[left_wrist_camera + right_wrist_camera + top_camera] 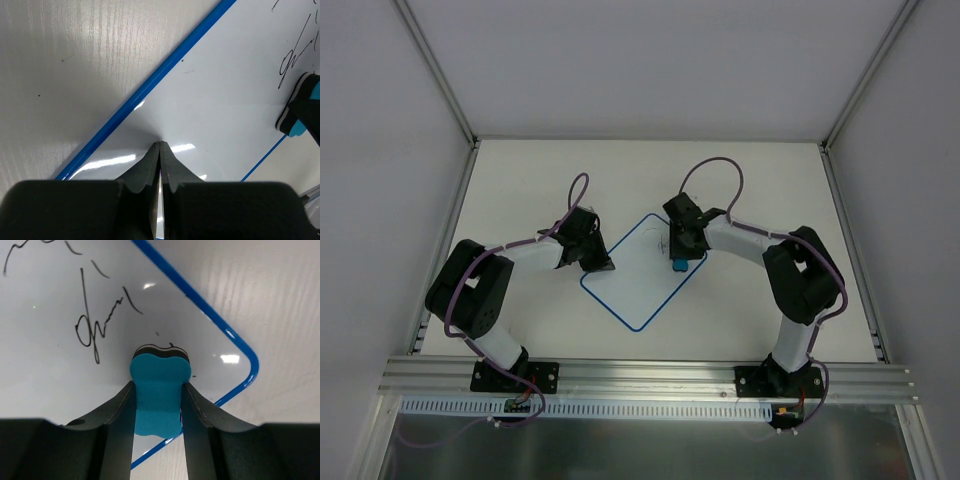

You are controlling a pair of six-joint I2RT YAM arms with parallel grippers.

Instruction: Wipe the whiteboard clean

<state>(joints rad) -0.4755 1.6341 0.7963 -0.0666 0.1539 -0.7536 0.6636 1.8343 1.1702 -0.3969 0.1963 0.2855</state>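
whiteboard (640, 285) bears scribbles (89, 332); right claw (160, 386) grips eraser (160, 372).

This is a robotics lab, specifically a boxed-in test cell. Plain white panels (650, 60) close off the back and both sides, held by bare metal posts (437, 70) at the corners. The table (520, 180) is a plain white sheet. Along its near edge runs a slotted metal rail (650, 378), and the left arm (470, 290) and the right arm (805, 275) are bolted to it on black base plates. Purple cables (718, 160) loop along both arms, and small bare circuit boards (515, 405) sit just by the bases. A small whiteboard (635, 285) lies flat on the table between the arms.
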